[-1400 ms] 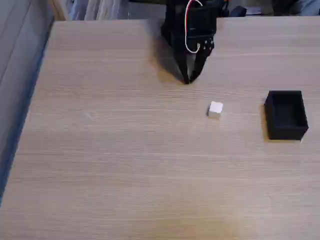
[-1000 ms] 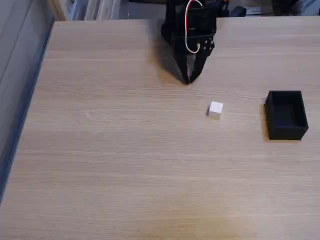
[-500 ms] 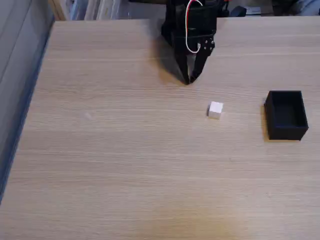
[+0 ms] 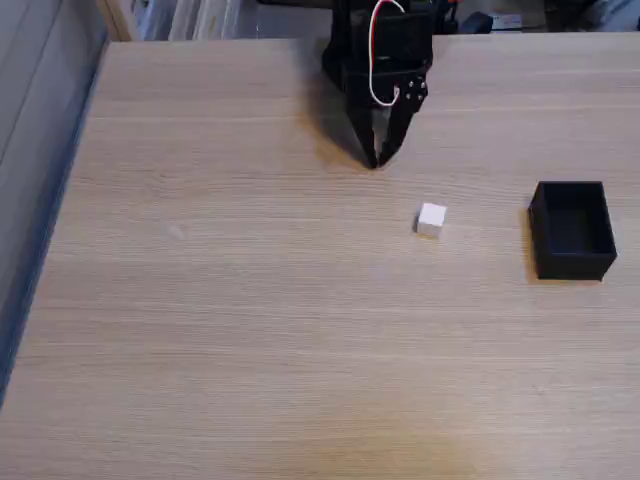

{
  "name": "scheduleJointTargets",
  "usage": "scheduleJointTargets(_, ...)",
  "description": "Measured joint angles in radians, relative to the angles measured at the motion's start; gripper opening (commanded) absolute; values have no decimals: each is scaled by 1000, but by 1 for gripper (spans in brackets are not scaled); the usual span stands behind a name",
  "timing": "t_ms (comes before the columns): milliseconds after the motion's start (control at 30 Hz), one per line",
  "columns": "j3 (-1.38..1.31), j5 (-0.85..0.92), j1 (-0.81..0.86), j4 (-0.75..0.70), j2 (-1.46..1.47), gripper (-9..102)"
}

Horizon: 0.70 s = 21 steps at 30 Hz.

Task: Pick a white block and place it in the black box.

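Note:
A small white block [image 4: 431, 219] lies on the wooden table [image 4: 250, 300], right of centre in the fixed view. The black box [image 4: 572, 229] stands open-topped near the right edge, empty as far as I can see. My black gripper [image 4: 377, 161], with red and white wires on it, hangs at the table's far side, pointing down with its fingertips together and nothing held. It is up and to the left of the block, apart from it.
The table's left edge drops off beside a grey floor strip [image 4: 30, 150]. Clutter [image 4: 200, 15] lines the far edge behind the arm. Wide bare wood spreads across the front and left of the table.
Nothing has visibly changed; gripper, block and box stay in the same places.

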<state>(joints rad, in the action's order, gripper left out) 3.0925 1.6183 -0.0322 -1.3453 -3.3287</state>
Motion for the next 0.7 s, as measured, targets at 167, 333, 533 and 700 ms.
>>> scheduleJointTargets(167,0,0,0,0,0,0)
scheduleJointTargets(333,0,8,0,0,0,0)
scheduleJointTargets(533,-17,92,-2,55,52,0)
scheduleJointTargets(700,-149,124,0,109,244,0)
